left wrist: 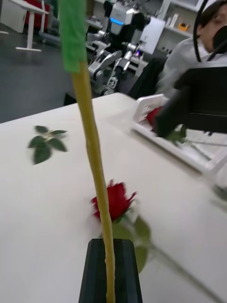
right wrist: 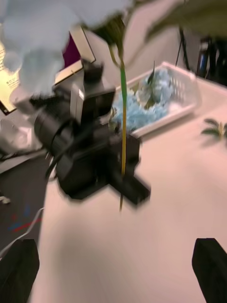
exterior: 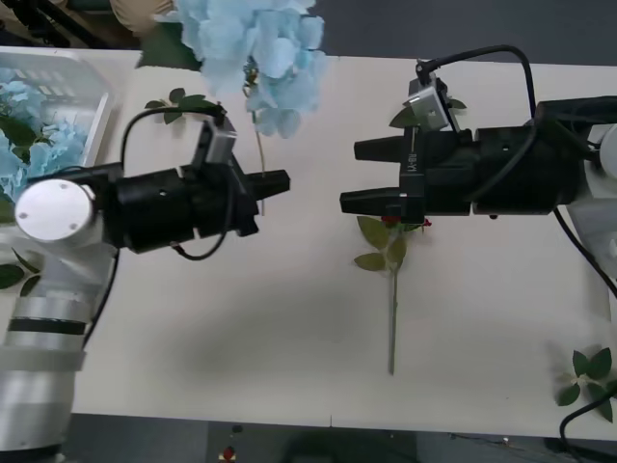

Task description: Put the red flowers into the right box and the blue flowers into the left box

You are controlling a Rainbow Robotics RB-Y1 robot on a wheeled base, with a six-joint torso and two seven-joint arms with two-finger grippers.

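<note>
Left gripper [exterior: 275,183] — fingers clamped on the blue hydrangea [exterior: 258,48] stem, bloom raised beside the left box [exterior: 82,82]. Right gripper [exterior: 362,176] — fingers spread wide above the red rose [left wrist: 113,200] lying on the table [exterior: 289,318].

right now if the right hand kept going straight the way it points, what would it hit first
Probably the left hand, shut on a blue flower stem. The open right hand points straight at it across bare table; depth is unclear.

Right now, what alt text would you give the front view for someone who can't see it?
The left gripper is shut on a blue flower stem above a white table. The right gripper hovers open over a red flower. The left box holds blue blooms.
</note>
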